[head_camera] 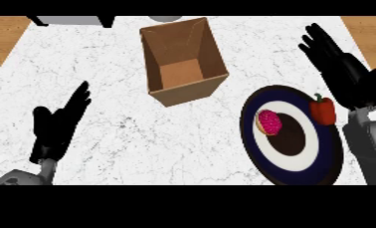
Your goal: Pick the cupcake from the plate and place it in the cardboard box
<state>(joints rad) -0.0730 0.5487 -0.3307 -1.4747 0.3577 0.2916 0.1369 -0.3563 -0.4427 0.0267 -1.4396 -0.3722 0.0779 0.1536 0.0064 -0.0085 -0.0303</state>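
The cupcake, pink-frosted, lies on the left part of a dark blue plate with a white ring and dark centre, at the lower right. The open cardboard box stands at the upper middle of the marble counter, its inside bare. My right hand hovers with straight fingers above and to the right of the plate, well apart from the cupcake. Near the lower left edge, my left hand rests open with fingers up.
A red bell pepper sits at the plate's right rim, just beneath my right forearm. A grey object and a pale round thing lie along the counter's far edge. Wooden floor shows at both upper corners.
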